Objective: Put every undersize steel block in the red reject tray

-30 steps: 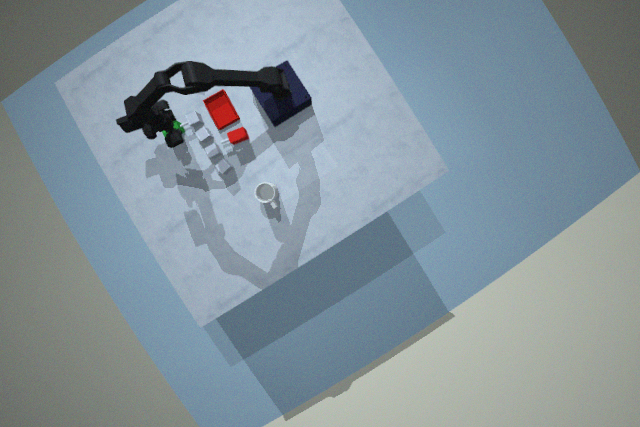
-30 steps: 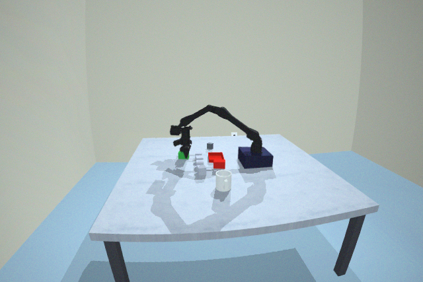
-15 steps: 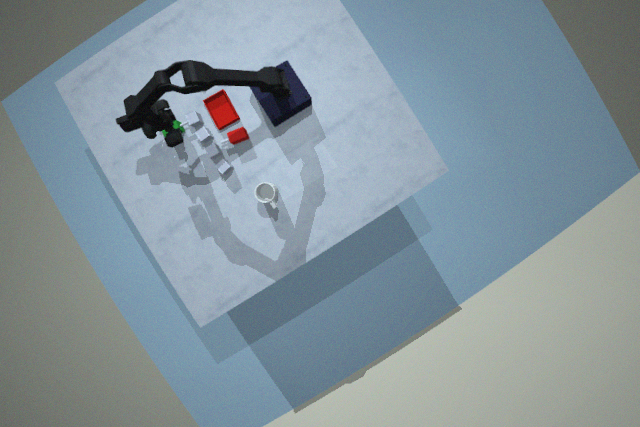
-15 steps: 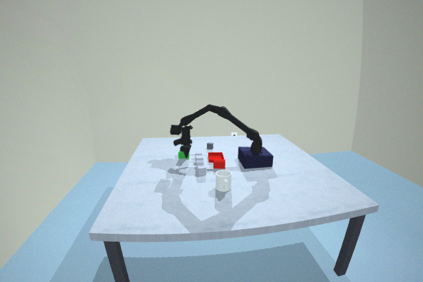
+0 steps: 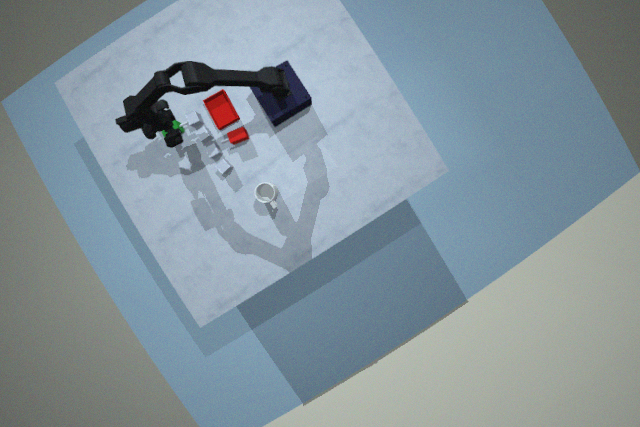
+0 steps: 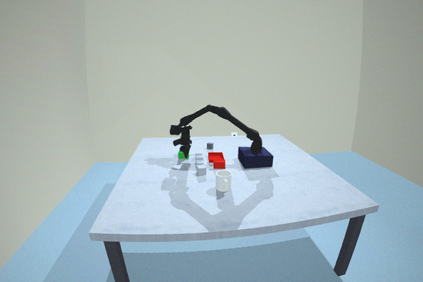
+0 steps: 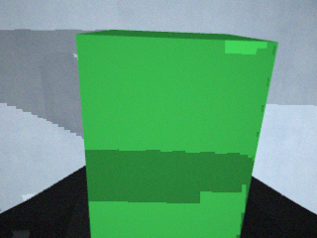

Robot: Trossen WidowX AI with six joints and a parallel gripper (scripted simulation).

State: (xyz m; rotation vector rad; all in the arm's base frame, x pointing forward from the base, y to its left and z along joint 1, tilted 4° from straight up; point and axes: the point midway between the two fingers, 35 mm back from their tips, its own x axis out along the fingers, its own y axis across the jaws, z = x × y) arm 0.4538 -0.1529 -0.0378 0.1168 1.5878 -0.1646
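Gripping the green gauge [image 5: 177, 127] [image 6: 181, 155] [image 7: 170, 99], your pincer [image 5: 173, 139] [image 6: 185, 156] [image 7: 163, 166] points down near the worktop's [image 5: 336, 169] [image 6: 238, 211] left edge in the exterior view.

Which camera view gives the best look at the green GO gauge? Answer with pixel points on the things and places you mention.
The wrist view: the green GO gauge [image 5: 176, 126] [image 6: 183, 155] [image 7: 168, 99] fills its middle, close up between the fingers of the pincer [image 5: 171, 131] [image 6: 184, 154]. The top view shows only green bits around the dark pincer; the exterior view shows a small green block, partly covered by it.
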